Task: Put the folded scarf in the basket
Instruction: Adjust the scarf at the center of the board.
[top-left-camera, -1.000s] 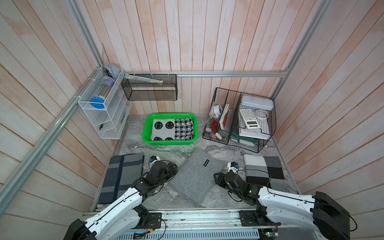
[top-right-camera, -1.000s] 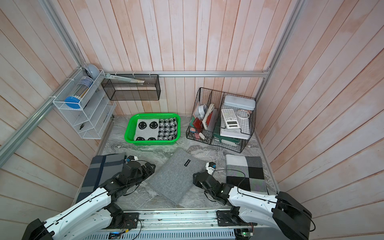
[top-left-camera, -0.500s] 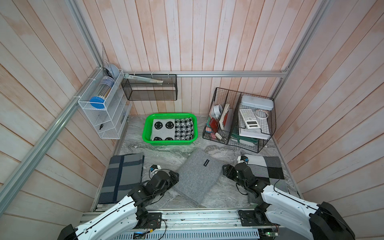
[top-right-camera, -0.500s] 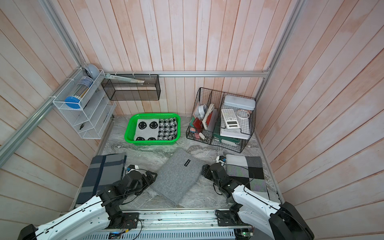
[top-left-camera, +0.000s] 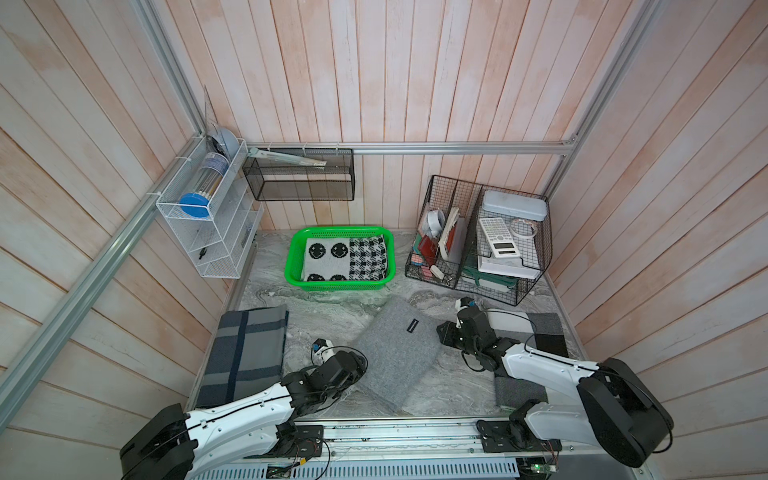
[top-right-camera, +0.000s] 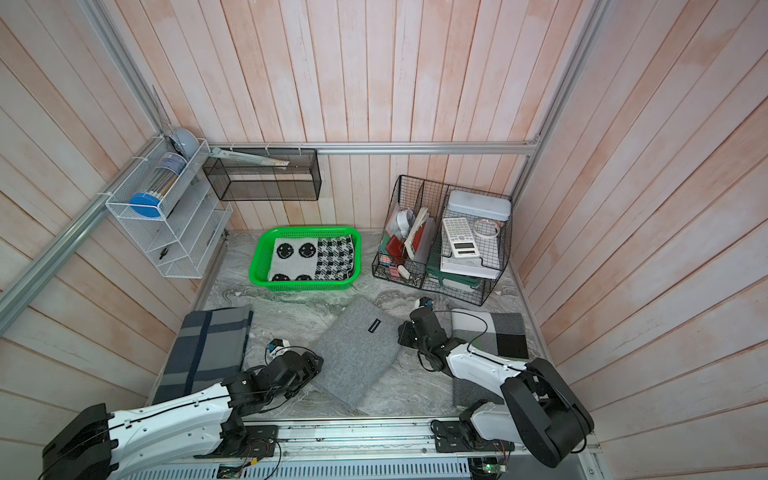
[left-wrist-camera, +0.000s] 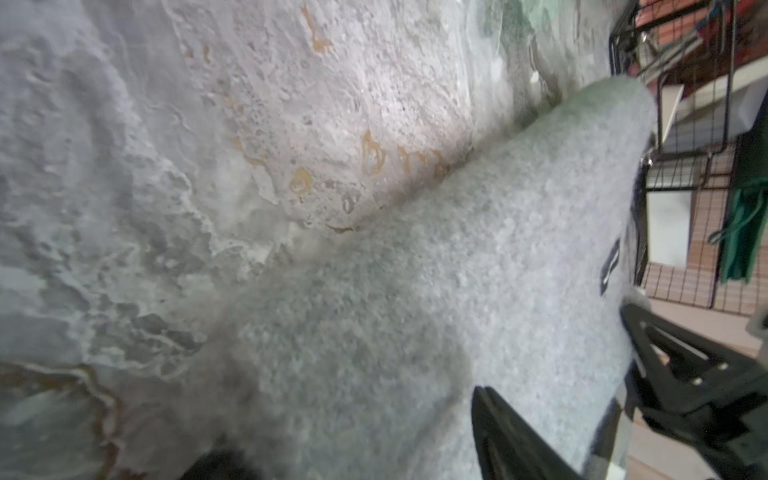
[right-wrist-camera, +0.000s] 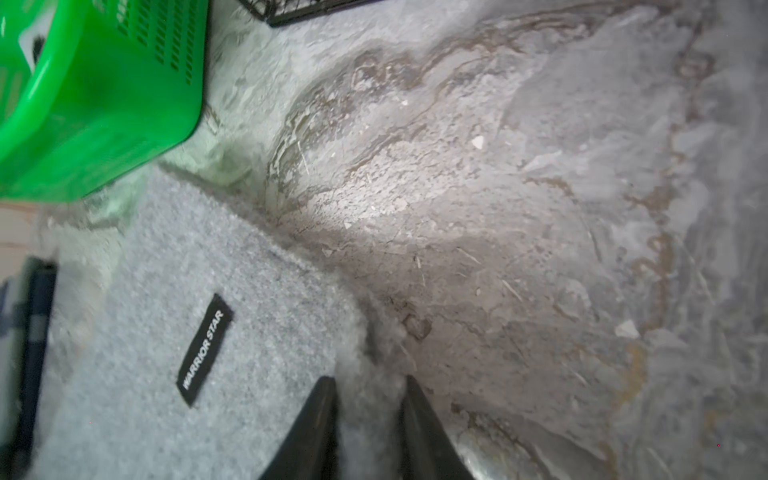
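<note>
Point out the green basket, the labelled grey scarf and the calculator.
green basket (top-left-camera: 340, 284): in a top view, near wall.
labelled grey scarf (top-left-camera: 392, 359): in a top view, middle of the cloth.
calculator (top-left-camera: 496, 235): in a top view, its keypad.

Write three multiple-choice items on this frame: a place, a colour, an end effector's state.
1. The grey scarf lies: A) in the green basket; B) on the table; C) in the wire organiser.
2. Its label is: A) red; B) yellow; C) black.
3. The left end effector is: A) open at the scarf's edge; B) shut on a plaid scarf; C) out of view.
Key: B, both top views show it on the table; C, the tag is black with white lettering; A, its fingers stand wide apart in the left wrist view.
</note>
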